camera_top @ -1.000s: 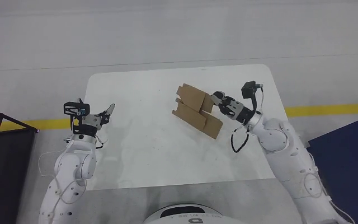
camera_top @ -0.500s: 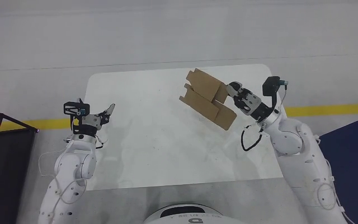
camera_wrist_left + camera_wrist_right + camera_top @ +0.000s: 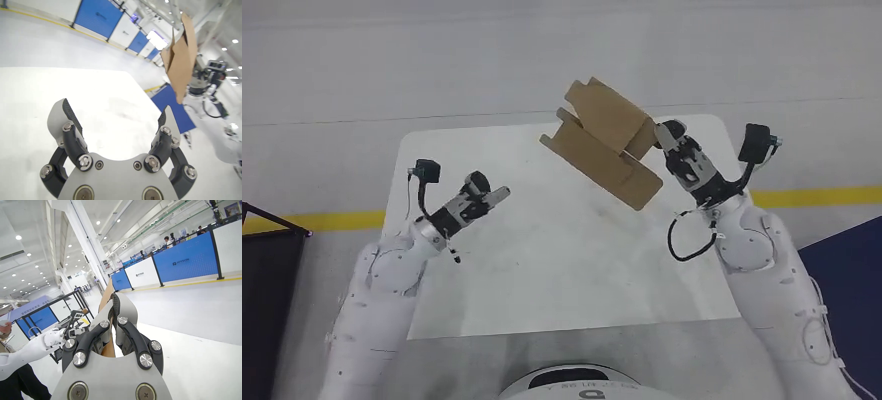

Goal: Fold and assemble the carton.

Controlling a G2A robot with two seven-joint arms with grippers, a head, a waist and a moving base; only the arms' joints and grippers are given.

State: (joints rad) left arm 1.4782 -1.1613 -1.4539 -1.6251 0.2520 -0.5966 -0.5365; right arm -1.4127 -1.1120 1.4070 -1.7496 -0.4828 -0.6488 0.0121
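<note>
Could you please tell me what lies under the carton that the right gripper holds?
The carton hangs in the air, pinched by the right gripper. The left wrist view shows nothing touching it below. From above, it covers part of the table's far edge.

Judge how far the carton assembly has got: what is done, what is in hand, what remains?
Done: the carton is picked up, clear of the table. In hand: the right hand is shut on one edge of it; the left hand is open and empty over the table. Left: the carton looks partly opened, with panels at angles to each other, so the rest of the folding is to do.
</note>
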